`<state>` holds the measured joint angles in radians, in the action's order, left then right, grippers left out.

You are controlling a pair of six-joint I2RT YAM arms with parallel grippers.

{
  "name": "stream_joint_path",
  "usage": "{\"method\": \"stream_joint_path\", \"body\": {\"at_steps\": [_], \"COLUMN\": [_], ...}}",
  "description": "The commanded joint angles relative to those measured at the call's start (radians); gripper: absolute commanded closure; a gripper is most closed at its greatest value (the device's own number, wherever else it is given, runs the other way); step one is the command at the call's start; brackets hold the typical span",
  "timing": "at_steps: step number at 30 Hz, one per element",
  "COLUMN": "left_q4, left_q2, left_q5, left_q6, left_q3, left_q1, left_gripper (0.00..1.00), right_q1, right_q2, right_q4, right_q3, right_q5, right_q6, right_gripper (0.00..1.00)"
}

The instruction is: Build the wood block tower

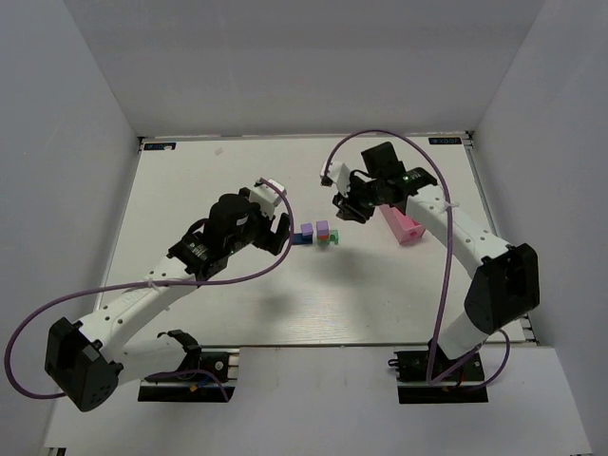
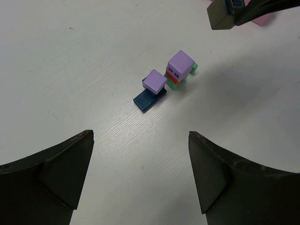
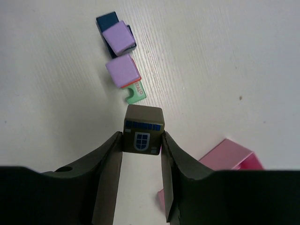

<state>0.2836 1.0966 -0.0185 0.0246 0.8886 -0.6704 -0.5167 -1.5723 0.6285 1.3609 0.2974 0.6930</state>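
Right gripper [image 1: 347, 207], seen from above, hangs over the far middle of the white bench [image 1: 190, 171]; its grip cannot be made out at this size. The left gripper [image 1: 282, 231] sits just left of the wood block tower [image 1: 318, 233], which stands near the bench centre. One pink tray [image 1: 407, 228] lies right of the tower, beneath the right arm.

From the left wrist, the left gripper's jaws stand wide apart and empty, aimed at the tower. A plain purple cube [image 2: 155, 80] rests on a flat dark blue block [image 2: 149, 99]. Touching it on the right, a windowed purple cube [image 2: 181, 63] tops a red-orange block [image 2: 172, 80], with a green block [image 2: 193, 70] behind.

From the right wrist, the right gripper's jaws are clamped on a dark grey block [image 3: 143, 129] painted with a blue window, held just short of the green block.

That makes six blocks: two purple, and one each of dark blue, red-orange, green and dark grey.

The blocks look light and rigid, with smooth paint that may slip. Opposite flat sides seem the best hold, and a nudge would likely topple the stack.
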Motion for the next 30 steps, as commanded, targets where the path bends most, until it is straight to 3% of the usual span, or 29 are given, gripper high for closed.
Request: {"method": "stream_joint_path", "body": {"at_steps": [1, 17, 30], "left_q4": [-0.014, -0.061, -0.080], "left_q2": [-0.040, -0.179, -0.222], "left_q5": [0.009, -0.038, -0.029], "left_q6": [0.012, 0.040, 0.049], "left_q3": [-0.013, -0.063, -0.082], "left_q1": [0.003, 0.003, 0.003], "left_gripper": [0.09, 0.10, 0.11], "right_q1": [-0.025, -0.151, -0.226], "right_q2": [-0.032, -0.293, -0.456], "right_q4": [0.115, 0.241, 0.307], "right_q3": [0.108, 0.435, 0.570], "right_q5": [0.088, 0.046, -0.037], "right_q6": [0.114, 0.207, 0.252], "right_gripper": [0.99, 0.98, 0.96]}}
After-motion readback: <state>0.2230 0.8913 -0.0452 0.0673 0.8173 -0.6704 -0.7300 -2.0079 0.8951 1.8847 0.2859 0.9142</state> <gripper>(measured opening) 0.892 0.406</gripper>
